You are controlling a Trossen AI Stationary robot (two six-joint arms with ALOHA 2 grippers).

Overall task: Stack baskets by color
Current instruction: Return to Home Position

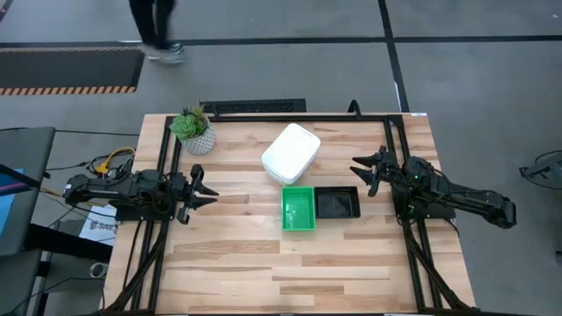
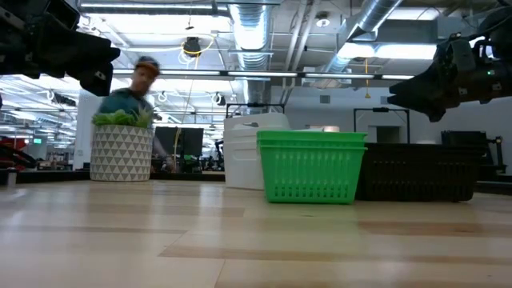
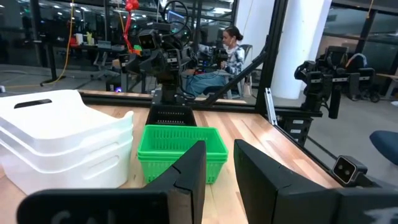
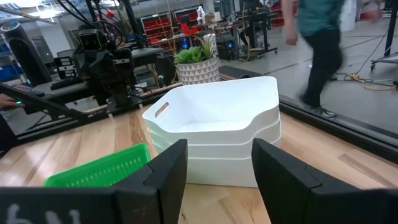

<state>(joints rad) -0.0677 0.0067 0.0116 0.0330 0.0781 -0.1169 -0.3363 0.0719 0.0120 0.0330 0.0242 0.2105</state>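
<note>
- White baskets [image 1: 291,154]: glossy, nested in one pile, set at an angle, mid-desk [image 1: 263,272] toward far edge.
- Green baskets [image 1: 298,208]: bright, slotted walls, nested, just nearer than white pile.
- Black baskets [image 1: 337,203]: mesh sides, nested, just beside green pile on its right.
- Left claw [image 1: 204,189]: fingers apart, holding nothing, over desk's left part, well apart from all piles.
- Right claw [image 1: 367,171]: fingers apart, holding nothing, raised off desk, near black pile, no contact.
</note>
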